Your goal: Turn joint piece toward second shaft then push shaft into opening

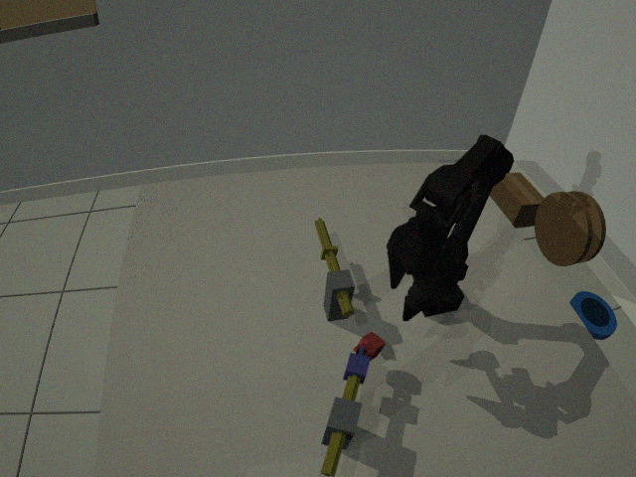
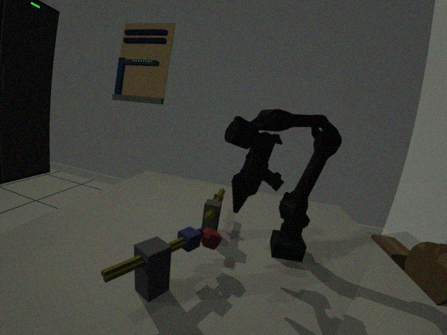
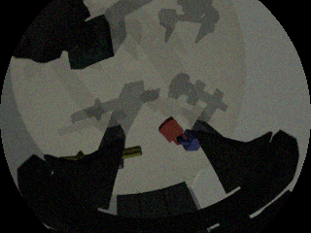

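The pale table [image 1: 216, 308] carries two grey blocks: one [image 1: 338, 293] just beside the gripper [image 1: 402, 297], the other [image 1: 343, 415] further off. The arm's base [image 2: 288, 245] stands behind the gripper, and a blue ring [image 1: 593, 314] lies well apart.

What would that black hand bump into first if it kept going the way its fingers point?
Probably just the table. The open, empty hand points steeply down, tips hanging beside the far grey block rather than over it. Depth is hard to judge, so it might graze that block.
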`<state>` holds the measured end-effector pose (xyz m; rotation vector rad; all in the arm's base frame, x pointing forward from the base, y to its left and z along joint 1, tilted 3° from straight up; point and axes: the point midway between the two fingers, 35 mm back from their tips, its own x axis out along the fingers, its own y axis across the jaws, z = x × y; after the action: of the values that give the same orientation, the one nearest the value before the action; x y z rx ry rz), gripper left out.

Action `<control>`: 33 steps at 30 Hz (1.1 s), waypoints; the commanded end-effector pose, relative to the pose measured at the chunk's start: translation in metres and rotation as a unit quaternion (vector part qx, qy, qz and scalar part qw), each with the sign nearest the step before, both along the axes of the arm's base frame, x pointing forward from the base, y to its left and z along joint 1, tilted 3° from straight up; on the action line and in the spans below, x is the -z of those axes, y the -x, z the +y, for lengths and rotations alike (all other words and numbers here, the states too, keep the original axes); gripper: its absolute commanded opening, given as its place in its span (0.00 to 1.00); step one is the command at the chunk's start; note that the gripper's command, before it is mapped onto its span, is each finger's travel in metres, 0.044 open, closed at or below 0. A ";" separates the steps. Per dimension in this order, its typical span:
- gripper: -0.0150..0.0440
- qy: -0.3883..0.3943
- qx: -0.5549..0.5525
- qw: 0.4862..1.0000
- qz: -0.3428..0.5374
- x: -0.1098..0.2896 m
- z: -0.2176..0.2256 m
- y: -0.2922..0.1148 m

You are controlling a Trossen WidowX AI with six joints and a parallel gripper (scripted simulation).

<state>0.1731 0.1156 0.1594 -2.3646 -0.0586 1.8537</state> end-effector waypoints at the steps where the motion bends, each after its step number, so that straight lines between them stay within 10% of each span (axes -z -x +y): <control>1: 1.00 -0.009 0.049 0.999 0.010 0.000 0.000 0.000; 33: 1.00 -0.079 0.488 0.866 0.077 0.006 0.003 -0.002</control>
<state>0.1753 0.1181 0.1538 -1.6477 0.7576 1.4365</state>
